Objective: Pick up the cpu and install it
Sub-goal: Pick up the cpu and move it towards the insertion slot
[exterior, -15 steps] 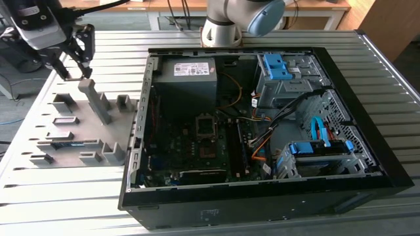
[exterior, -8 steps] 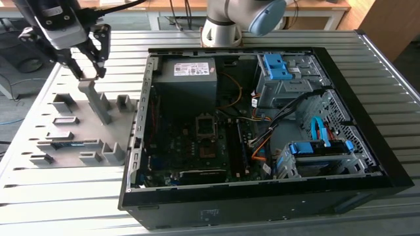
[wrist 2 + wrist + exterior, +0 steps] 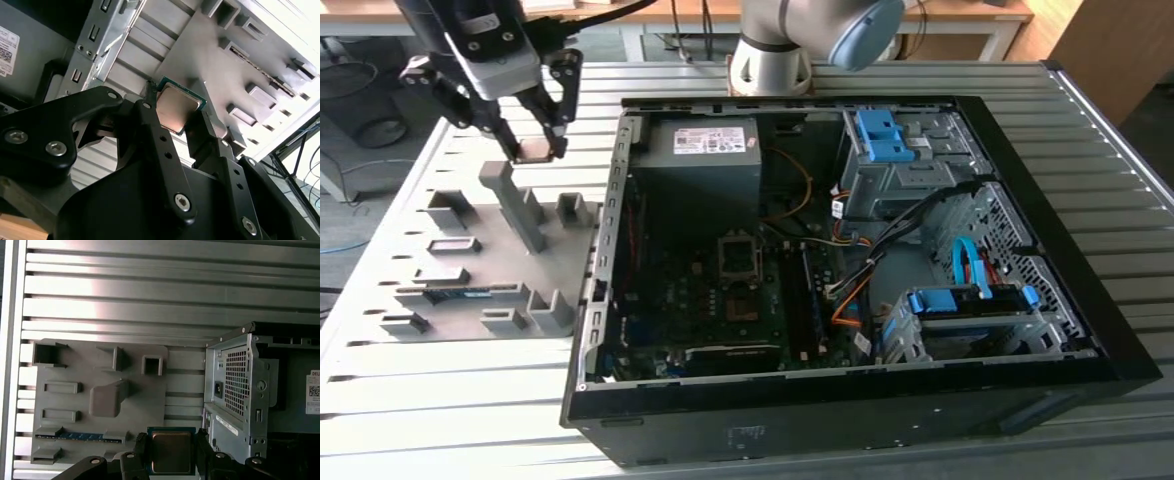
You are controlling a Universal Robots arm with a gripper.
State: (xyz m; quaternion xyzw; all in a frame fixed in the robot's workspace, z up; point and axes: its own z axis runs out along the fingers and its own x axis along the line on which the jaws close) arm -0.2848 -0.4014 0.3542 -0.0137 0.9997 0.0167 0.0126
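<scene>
The cpu [image 3: 171,452] is square, so it has no long axis. It lies flat with its silver top facing up toward both wrist cameras, a green edge showing around it. The end effector [image 3: 535,150] is clenched on it, fingers [image 3: 152,122] pressed to two opposite edges, and holds it in the air. In the exterior view, from the left, the grey fixture plate [image 3: 494,262] with upright blocks lies on the slatted surface [image 3: 454,400] beneath the chip. Next comes the open computer case [image 3: 854,400], whose near wall stands between the chip and the motherboard [image 3: 680,300].

Black bolted fingers [image 3: 161,146], silver-blue arm [image 3: 781,45]
</scene>
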